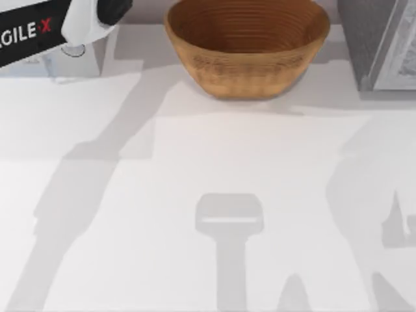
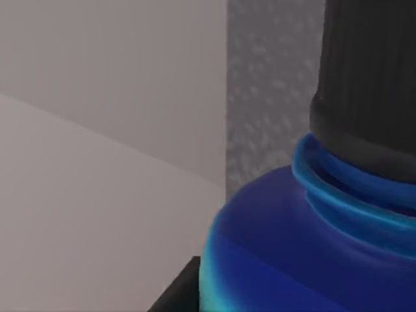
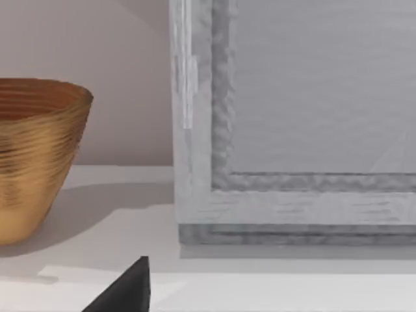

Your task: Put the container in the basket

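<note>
From above, the left arm (image 1: pixel 58 23) hangs at the far left corner over the white table (image 1: pixel 195 182); its claw is hidden, so I cannot tell how it stands. The basket (image 1: pixel 246 45) sits empty to its right, near a grey block (image 1: pixel 377 39).

The left wrist camera has the container (image 2: pixel 305 247) right against it, black cap (image 2: pixel 367 84) tilted.

The right wrist camera sees the basket (image 3: pixel 36 156) beside a grey framed panel (image 3: pixel 292 123)

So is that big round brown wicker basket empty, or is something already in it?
Empty: the top view shows only bare ribbed weave inside the big round brown wicker basket.
</note>
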Robot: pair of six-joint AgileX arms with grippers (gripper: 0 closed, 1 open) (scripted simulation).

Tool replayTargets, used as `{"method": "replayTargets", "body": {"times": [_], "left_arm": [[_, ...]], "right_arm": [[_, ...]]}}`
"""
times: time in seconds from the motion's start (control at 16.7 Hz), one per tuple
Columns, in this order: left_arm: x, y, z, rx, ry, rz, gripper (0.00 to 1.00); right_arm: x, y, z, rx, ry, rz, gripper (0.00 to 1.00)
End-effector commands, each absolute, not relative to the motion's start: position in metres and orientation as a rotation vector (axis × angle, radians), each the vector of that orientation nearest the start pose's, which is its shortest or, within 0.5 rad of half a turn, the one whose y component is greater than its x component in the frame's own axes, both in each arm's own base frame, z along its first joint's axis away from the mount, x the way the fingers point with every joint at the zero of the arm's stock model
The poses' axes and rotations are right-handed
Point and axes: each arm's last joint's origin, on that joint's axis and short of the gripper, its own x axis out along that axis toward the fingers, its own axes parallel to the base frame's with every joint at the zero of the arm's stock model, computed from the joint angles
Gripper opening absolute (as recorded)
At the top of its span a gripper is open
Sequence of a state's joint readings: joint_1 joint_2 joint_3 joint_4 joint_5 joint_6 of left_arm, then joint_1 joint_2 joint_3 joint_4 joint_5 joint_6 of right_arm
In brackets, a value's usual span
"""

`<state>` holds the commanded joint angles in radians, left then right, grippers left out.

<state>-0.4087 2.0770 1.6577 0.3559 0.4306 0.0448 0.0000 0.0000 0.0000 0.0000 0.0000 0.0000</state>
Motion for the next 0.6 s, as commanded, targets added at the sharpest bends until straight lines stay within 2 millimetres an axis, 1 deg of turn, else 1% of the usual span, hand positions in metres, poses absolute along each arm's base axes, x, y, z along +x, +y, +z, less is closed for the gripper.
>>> {"method": "replayTargets", "body": {"times": [0.12,0.42,0.6], "left_arm": [[0.456,-0.208,0.281,0.027,0.053,-0.815,0.00],[0.456,-0.206,0.282,0.029,0.047,-0.812,0.00],[0.466,-0.216,0.276,0.027,0.043,-0.816,0.00]], "right_arm": [[0.106,-0.001,0.160,0.000,0.000,0.000,1.00],[0.106,-0.001,0.160,0.000,0.000,0.000,1.00],[0.106,-0.001,0.160,0.000,0.000,0.000,1.00]]}}
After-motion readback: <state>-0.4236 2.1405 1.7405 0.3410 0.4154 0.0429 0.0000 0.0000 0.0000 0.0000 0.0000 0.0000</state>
